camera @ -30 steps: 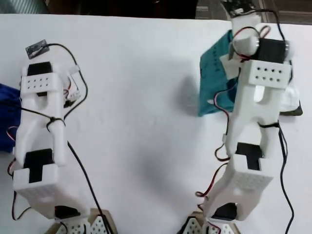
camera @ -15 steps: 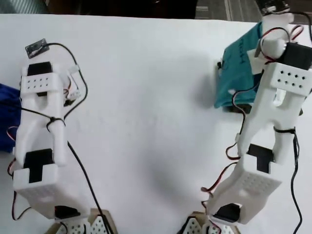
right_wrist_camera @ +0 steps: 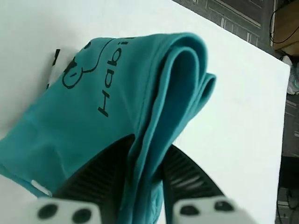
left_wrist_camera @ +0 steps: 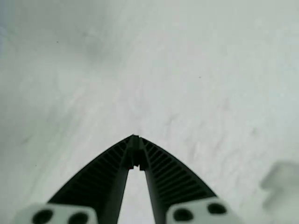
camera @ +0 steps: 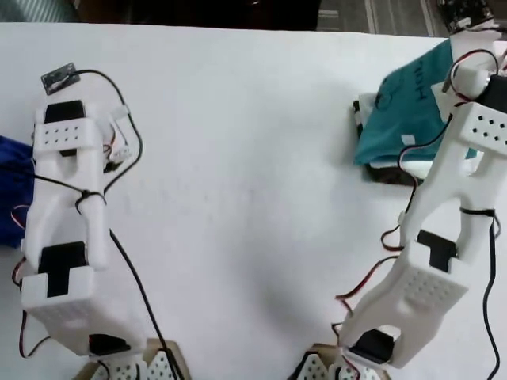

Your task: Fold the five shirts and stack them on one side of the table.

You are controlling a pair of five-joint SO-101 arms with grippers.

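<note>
A folded teal shirt point(camera: 413, 103) with dark print hangs at the table's far right, my right gripper point(right_wrist_camera: 145, 161) shut on its folded edge point(right_wrist_camera: 154, 154). Its lower part rests over a stack of folded shirts point(camera: 366, 119), white and dark layers showing at the stack's left and near edges. My left gripper point(left_wrist_camera: 135, 154) is shut on nothing, its tips together just above bare white table at the left. A blue shirt point(camera: 11, 186) lies bunched at the left table edge, beside the left arm point(camera: 67, 206).
The white table point(camera: 238, 158) stretches wide between the two arms. Beyond the far edge is a dark floor. A small dark board on a cable point(camera: 59, 77) lies at the far left.
My right arm has carried the teal shirt to the right, from near the table's middle right to over the stack by the right edge. The left arm has not moved.
</note>
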